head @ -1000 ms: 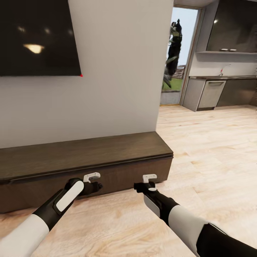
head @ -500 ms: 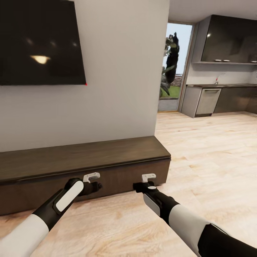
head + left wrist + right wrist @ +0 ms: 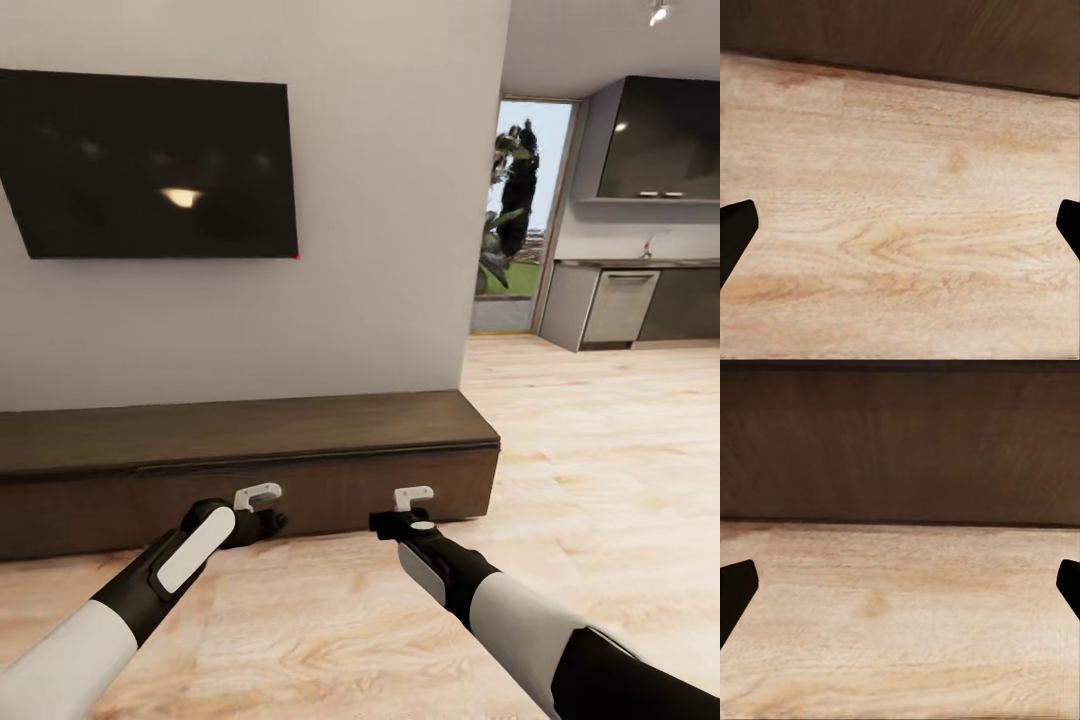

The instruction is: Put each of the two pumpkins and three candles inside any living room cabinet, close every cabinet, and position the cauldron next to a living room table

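The cabinet (image 3: 250,450), long, low, dark-brown, fronts shut; left claw (image 3: 900,225) and right claw (image 3: 900,585) spread wide.

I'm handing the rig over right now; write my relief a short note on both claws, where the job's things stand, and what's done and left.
Left claw: open, holding nothing, low over the floor before the cabinet.
Right claw: open, holding nothing, likewise low in front of the cabinet.
Cabinet: under the wall TV, its fronts look closed.
Pumpkins, candles, cauldron, table: I can't place them from here, so I can't confirm any step as done.
Left: verify the stowing, the closed fronts and the cauldron's spot.
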Tool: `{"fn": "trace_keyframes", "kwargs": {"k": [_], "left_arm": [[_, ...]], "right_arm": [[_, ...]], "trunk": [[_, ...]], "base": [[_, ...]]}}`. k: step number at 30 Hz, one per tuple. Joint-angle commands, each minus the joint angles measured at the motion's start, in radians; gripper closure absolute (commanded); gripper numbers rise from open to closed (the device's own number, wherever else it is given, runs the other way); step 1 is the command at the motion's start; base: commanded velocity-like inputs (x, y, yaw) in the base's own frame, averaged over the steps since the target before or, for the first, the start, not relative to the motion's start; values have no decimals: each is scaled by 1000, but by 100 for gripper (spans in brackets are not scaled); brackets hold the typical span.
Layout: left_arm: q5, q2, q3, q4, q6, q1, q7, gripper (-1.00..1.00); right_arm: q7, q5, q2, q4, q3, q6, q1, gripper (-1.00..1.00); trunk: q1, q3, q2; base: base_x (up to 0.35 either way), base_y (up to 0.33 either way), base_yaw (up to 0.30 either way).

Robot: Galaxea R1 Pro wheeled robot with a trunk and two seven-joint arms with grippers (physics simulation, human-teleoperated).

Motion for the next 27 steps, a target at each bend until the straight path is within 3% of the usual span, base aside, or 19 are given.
{"fn": "trace_keyframes", "kwargs": {"k": [1, 18, 27], "left_arm": [[11, 1, -3, -2, -1, -1, 10, -100], [10, 7, 3, 2, -1, -1, 11, -100], [8, 25, 49, 40, -1, -1, 11, -100]], "right_arm": [[-8, -6, -1, -2, 8, 5, -1, -100], [-8, -5, 1, -2, 10, 7, 0, -100], [-8, -2, 1, -2, 10, 9, 0, -100]], "trunk": [[-1, 3, 0], [-60, 55, 106], [-95, 79, 169]], "base": [[-328, 0, 272], [-329, 0, 272], [-199, 0, 272]]}}
